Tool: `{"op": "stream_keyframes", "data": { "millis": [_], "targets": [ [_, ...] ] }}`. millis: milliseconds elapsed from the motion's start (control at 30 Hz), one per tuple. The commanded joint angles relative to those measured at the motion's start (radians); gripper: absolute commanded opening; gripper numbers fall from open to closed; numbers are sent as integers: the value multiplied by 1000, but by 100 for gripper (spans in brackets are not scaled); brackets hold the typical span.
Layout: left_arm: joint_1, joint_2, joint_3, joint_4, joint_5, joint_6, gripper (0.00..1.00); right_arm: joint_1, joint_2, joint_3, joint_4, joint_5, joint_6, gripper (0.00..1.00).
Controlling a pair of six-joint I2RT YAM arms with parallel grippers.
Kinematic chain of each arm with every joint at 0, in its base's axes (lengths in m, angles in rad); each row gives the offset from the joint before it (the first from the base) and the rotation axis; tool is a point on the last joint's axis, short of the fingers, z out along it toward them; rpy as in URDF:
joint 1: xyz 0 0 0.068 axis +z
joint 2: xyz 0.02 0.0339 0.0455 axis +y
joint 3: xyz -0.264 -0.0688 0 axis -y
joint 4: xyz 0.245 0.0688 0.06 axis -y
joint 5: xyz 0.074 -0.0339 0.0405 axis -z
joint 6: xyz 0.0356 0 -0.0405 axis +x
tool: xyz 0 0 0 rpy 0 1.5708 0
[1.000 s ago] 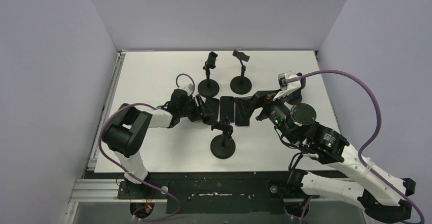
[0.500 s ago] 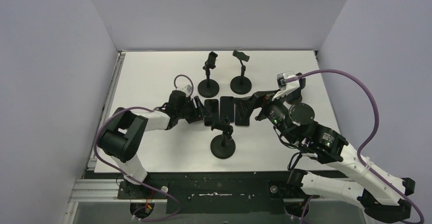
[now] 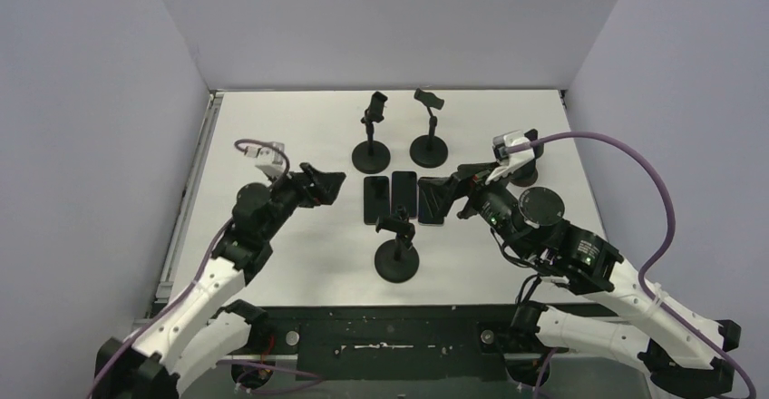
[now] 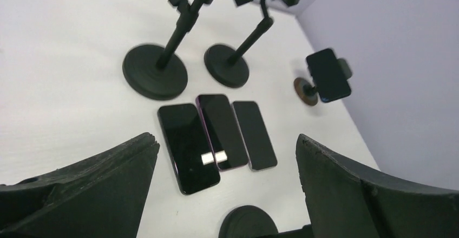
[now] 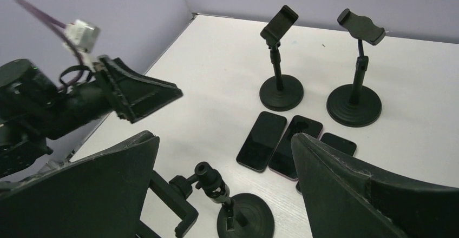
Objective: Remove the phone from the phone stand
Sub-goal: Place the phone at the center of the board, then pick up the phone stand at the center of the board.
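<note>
One black phone (image 4: 327, 74) sits clamped in a short phone stand (image 4: 305, 90) at the table's far right, seen in the left wrist view. Three more phones lie flat side by side mid-table: left (image 3: 375, 199), middle (image 3: 403, 194), right (image 3: 432, 209). My left gripper (image 3: 324, 186) hangs open and empty, just left of the flat phones. Open too, my right gripper (image 3: 446, 197) hovers over the right flat phone with nothing between its fingers. In the top view the right arm largely hides the stand that holds the phone.
Two tall empty stands (image 3: 372, 136) (image 3: 429, 132) rise behind the flat phones. A third empty stand (image 3: 396, 250) is just in front of them, its clamp (image 5: 176, 205) close under my right gripper. Walls close the table on three sides.
My left gripper has opened and pulled back to the left, away from the leftmost flat phone, which now lies free on the table. The right arm has barely moved.
</note>
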Motion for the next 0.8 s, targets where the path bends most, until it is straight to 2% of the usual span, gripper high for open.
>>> {"op": "stream_keyframes", "data": {
  "millis": [0,67,133,300,433,567,767],
  "targets": [
    [12,-269,-181,208,-65,56,97,3,-60,-54,58,-111,-93,99],
    [17,-352,-206,258,13,77,98,3,-71,-82,73,-204,-115,98],
    [17,-369,-179,248,137,84,97,4,-65,-98,66,-289,-128,98],
    [13,-303,-69,223,465,42,97,4,-66,-134,54,-340,-113,96],
    [-9,-227,-29,300,622,-74,93,4,-90,-165,98,-374,-99,96],
    [-78,-151,13,310,675,-98,86,6,-65,-158,89,-385,-97,96],
    [-228,-107,91,139,577,66,84,6,-56,-149,91,-354,-90,96]
  ]
}}
